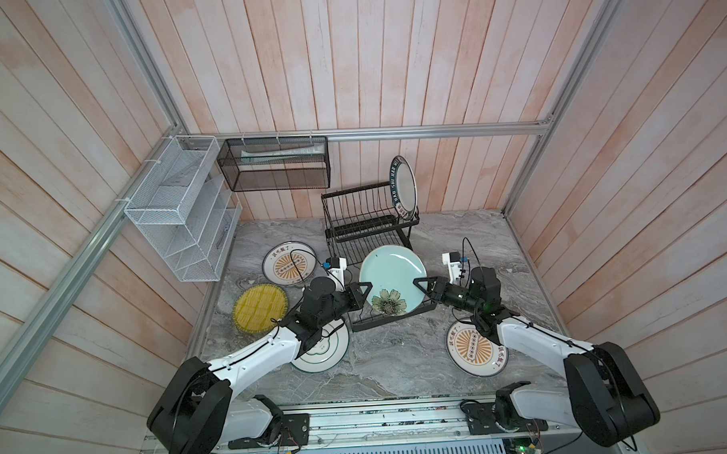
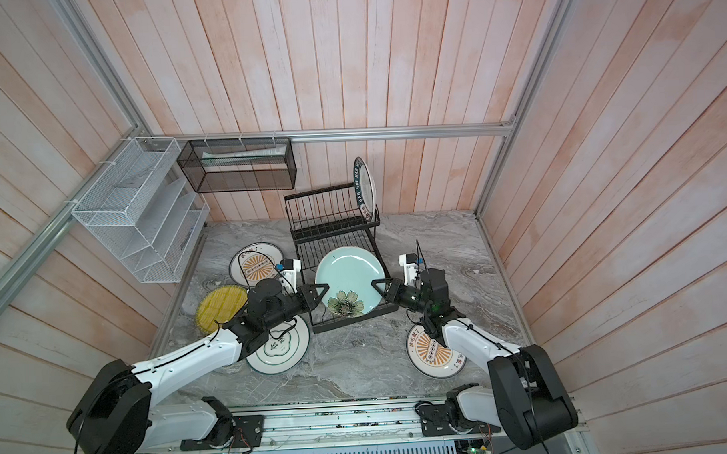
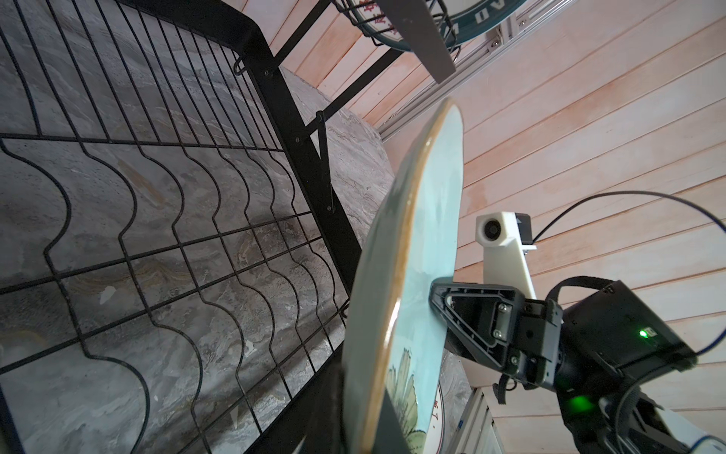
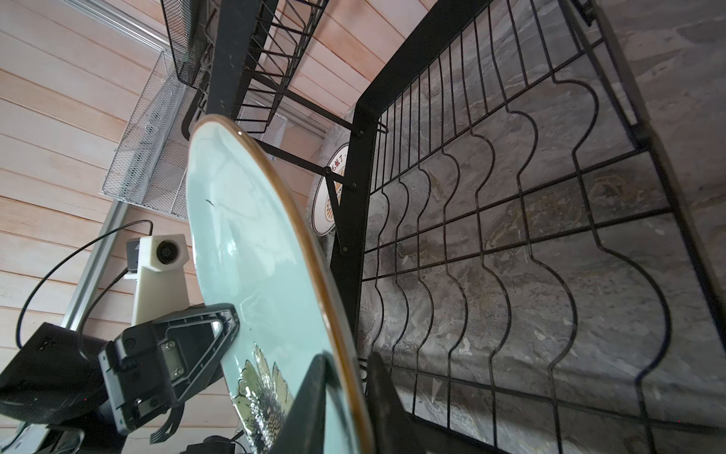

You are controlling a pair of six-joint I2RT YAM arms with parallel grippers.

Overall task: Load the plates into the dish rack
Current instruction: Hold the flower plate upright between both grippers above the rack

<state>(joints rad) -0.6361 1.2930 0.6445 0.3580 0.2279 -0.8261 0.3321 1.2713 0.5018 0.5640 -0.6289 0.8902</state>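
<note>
marble top (image 1: 399, 360) | mint plate (image 1: 392, 272): left gripper (image 1: 369, 287) clamped | right gripper (image 1: 416, 282) unclear, even wrist view

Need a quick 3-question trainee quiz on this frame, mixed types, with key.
1. True or false: the mint plate lies flat on the table.
2. How many plates lie flat on the table?
3. Where is the lettered-rim plate? A) dish rack's upper basket B) its lower tray C) the table
Key: 1. False: held on edge at the rack's lower tray, left hand shut on its rim. 2. Four: sunburst plates, yellow plate, green-ringed plate. 3. A.
</note>
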